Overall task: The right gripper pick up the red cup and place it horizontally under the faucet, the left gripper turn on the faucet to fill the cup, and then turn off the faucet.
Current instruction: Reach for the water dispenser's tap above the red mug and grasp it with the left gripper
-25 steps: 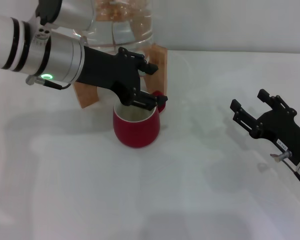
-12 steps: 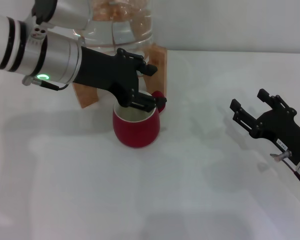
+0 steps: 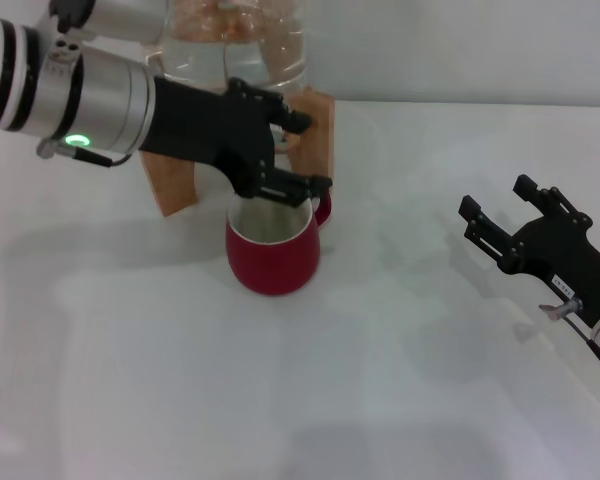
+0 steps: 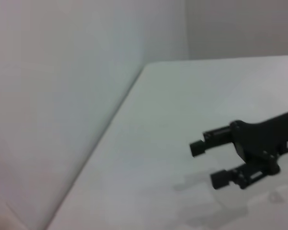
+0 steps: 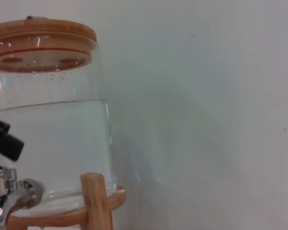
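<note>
Left arm reaches in from the left, forearm roughly level, green wrist light on; left gripper (image 3: 290, 155) points right with jaws spread apart. Right arm sits low at the right edge; right gripper (image 3: 500, 212) points up-left, jaws parted, holding nothing, hovering off the tabletop (image 3: 380, 380).

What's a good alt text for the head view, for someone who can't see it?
The left gripper reaches over an upright red cup standing before a glass water jar on a wooden stand. The right gripper hovers open, far right, above the white table.
</note>
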`<action>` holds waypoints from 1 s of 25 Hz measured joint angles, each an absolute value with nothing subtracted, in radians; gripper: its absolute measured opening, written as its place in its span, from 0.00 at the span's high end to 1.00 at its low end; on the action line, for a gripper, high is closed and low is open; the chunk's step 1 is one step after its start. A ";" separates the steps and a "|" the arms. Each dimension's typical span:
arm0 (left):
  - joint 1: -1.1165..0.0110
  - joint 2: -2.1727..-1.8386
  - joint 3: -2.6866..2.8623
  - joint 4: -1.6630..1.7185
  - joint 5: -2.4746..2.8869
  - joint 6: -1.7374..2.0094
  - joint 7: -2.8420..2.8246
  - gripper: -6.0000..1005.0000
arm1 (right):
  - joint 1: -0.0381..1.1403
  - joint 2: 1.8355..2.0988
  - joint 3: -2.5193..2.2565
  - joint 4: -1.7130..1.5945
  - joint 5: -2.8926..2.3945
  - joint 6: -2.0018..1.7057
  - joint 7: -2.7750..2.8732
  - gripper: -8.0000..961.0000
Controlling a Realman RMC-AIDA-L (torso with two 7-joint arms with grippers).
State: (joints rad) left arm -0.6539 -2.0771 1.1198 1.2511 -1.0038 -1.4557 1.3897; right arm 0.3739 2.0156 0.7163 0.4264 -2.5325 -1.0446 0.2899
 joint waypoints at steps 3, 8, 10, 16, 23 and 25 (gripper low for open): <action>-0.660 -2.077 1.114 1.252 -1.026 -1.440 1.397 0.25 | 0.376 2.016 0.716 0.426 -2.533 -1.045 0.290 0.16; -0.639 -2.079 1.115 1.274 -1.067 -1.419 1.404 0.25 | 0.375 2.016 0.719 0.425 -2.533 -1.045 0.290 0.16; -0.619 -2.079 1.117 1.290 -1.078 -1.413 1.398 0.25 | 0.375 2.016 0.720 0.425 -2.533 -1.045 0.290 0.16; -0.527 -2.081 1.123 1.351 -1.139 -1.390 1.388 0.25 | 0.374 2.016 0.720 0.425 -2.533 -1.045 0.290 0.16; -0.408 -2.083 1.155 1.447 -1.180 -1.387 1.377 0.25 | 0.375 2.019 0.717 0.425 -2.533 -1.045 0.290 0.16; -0.385 -2.083 1.166 1.462 -1.185 -1.385 1.375 0.25 | 0.375 2.020 0.716 0.425 -2.533 -1.045 0.290 0.16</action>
